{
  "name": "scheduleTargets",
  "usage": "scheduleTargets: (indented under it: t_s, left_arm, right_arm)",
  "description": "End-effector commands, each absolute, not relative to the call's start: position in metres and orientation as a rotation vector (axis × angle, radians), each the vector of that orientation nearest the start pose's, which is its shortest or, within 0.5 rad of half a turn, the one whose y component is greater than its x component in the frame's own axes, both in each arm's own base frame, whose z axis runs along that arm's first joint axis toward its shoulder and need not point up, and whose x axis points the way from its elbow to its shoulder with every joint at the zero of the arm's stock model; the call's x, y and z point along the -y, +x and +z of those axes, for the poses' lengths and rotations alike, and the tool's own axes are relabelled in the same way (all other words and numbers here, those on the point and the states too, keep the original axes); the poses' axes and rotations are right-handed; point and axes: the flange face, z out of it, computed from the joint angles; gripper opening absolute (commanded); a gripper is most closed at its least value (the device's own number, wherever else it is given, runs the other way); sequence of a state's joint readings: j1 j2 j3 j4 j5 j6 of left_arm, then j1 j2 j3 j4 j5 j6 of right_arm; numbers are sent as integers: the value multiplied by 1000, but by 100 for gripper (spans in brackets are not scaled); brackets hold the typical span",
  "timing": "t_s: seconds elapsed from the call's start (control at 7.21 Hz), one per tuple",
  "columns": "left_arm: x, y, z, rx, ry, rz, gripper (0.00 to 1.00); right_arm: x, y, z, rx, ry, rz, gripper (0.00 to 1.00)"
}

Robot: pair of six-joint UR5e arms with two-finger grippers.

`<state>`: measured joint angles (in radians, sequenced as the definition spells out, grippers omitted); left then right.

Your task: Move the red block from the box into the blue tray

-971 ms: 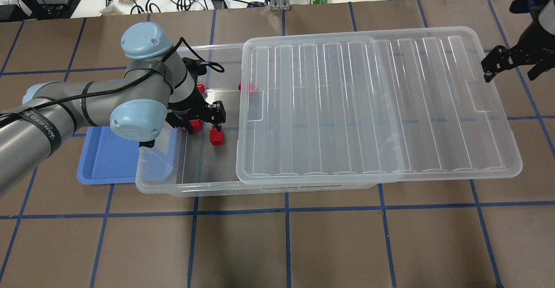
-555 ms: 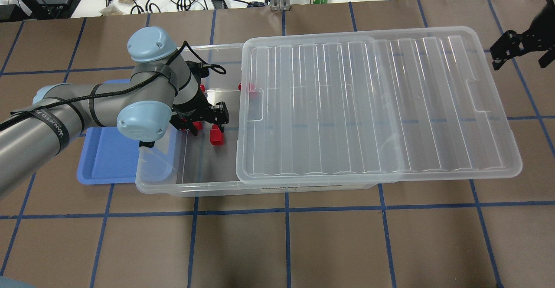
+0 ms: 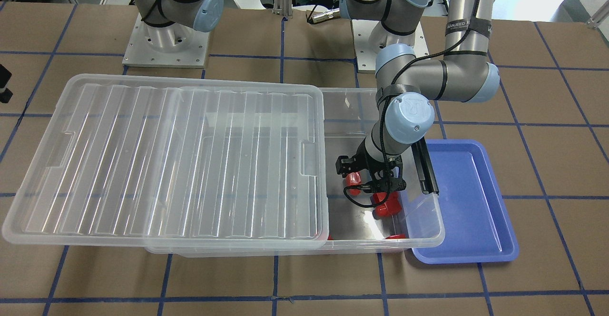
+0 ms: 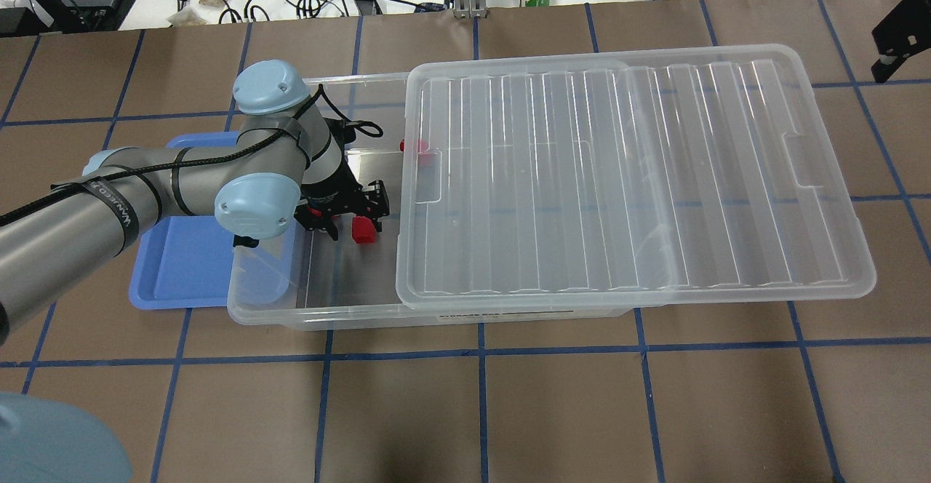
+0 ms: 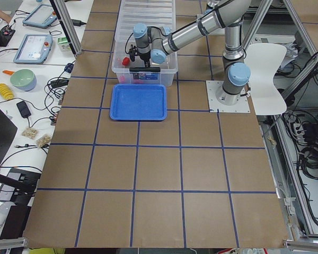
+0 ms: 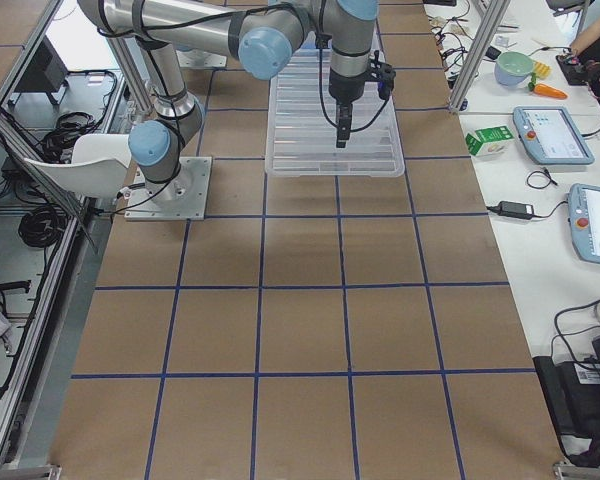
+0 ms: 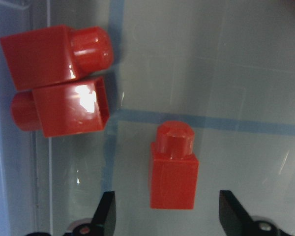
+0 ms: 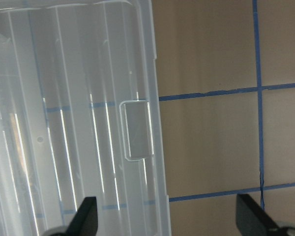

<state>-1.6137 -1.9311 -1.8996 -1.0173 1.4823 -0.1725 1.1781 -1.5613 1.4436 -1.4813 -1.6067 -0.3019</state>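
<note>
The red block (image 7: 173, 169) lies on the floor of the box (image 4: 313, 316), stub pointing away from the wrist camera. It also shows in the overhead view (image 4: 362, 230) and the front view (image 3: 353, 179). My left gripper (image 7: 169, 216) is open and low inside the box's uncovered end, with the block between its fingertips and untouched. The blue tray (image 4: 182, 272) sits empty against that end of the box, on my left. My right gripper (image 8: 169, 221) is open and empty, above the lid's far right edge.
The ribbed lid (image 4: 625, 177) lies shifted to my right and covers most of the box. Two more red blocks (image 7: 54, 56) lie together by the box wall. A red piece (image 4: 416, 146) sits at the lid's edge. The black latch bar (image 3: 426, 168) stands between the box and the tray.
My left gripper has moved lower, so its fingers now straddle the single red block. My right gripper has drawn back toward the far right corner of the overhead view.
</note>
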Motion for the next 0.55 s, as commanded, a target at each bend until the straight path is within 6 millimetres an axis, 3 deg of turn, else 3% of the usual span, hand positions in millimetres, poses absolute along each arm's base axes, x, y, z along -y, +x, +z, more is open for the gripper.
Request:
scheduleTargets:
  t_s: [0.0, 0.14, 0.42]
  left_arm:
    - [534, -165, 187, -3197, -229, 249, 77]
    - [534, -166, 184, -3196, -232, 251, 68]
    - [539, -167, 187, -3203, -237, 236, 0]
  right_arm:
    - [511, 10, 544, -3164, 207, -53, 100]
    - [508, 54, 545, -3158, 226, -60, 100]
    - [500, 126, 536, -3153, 213, -38, 100]
